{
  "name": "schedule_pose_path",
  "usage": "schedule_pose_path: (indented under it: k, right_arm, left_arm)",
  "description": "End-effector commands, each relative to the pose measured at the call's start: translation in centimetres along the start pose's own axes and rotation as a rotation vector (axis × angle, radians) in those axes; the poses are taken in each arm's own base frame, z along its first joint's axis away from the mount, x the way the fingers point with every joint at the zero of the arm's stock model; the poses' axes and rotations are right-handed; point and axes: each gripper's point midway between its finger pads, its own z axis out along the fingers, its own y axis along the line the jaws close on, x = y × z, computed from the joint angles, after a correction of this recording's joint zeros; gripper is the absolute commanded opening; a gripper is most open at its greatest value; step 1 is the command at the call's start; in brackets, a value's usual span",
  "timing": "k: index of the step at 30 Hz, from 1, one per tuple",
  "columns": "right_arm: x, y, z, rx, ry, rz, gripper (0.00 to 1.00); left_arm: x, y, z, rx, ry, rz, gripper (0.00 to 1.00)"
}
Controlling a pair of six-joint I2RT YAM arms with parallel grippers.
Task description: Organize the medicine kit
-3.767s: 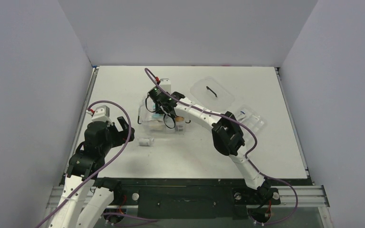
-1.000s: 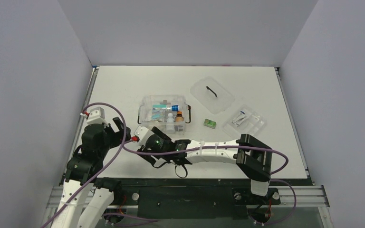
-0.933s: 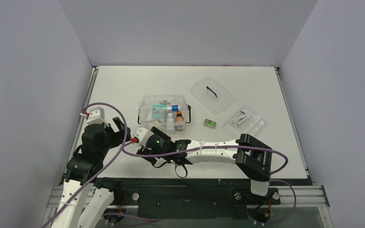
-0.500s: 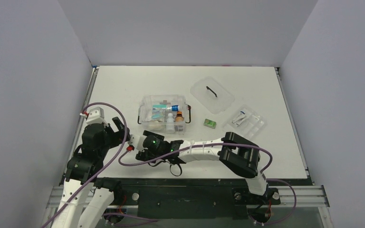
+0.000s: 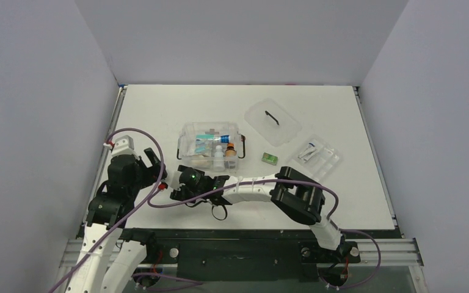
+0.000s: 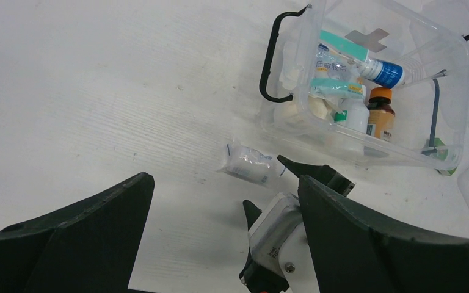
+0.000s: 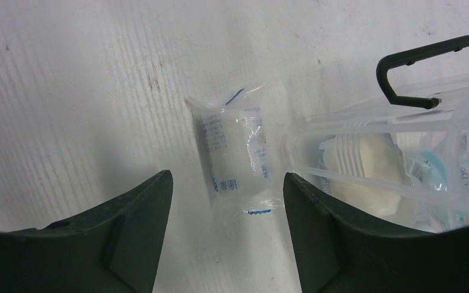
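The medicine kit (image 5: 187, 132) is a clear box with black side clips, standing lidless mid-table with bottles and packets inside; its corner and one clip show in the right wrist view (image 7: 366, 131). A small clear-wrapped white packet (image 7: 235, 155) lies on the table just in front of the kit's left corner, also seen from the left wrist (image 6: 248, 163). My right gripper (image 7: 227, 177) is low over it, open, with a finger on either side and gaps to both. In the top view the right gripper (image 5: 180, 189) hides the packet. My left gripper (image 5: 152, 162) hovers open and empty at the near left.
A flat clear lid (image 5: 272, 121) with a black handle lies behind and right of the kit. A shallow clear tray (image 5: 325, 160) holding a small item sits at the right. A small green packet (image 5: 270, 159) lies between kit and tray.
My right arm left the kit, swung to the near left and came down over the packet, its jaws now open wider. The left arm has barely moved.
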Motion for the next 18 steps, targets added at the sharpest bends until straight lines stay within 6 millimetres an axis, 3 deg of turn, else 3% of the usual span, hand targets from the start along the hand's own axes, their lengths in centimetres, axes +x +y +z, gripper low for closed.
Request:
schedule_pose_path:
  k: [1,10,14,18]
  right_arm:
    - [-2.2,-2.0,0.9,0.03,-0.065,0.03,0.62]
    - [-0.7,-2.0,2.4,0.009,-0.031,0.039,0.56]
    - [-0.2,-1.8,2.7,0.004,-0.019,0.04,0.48]
    - [0.2,-1.5,2.5,-0.004,-0.013,0.04,0.32]
  left_arm:
    - [-1.7,0.0,-0.2,-0.019,-0.048,-0.025,0.87]
    - [-1.8,0.8,0.0,-0.061,-0.051,-0.038,0.87]
    - [-1.8,1.2,0.2,-0.084,-0.051,-0.047,0.87]
    - [-1.9,1.5,0.2,-0.105,-0.055,-0.055,0.87]
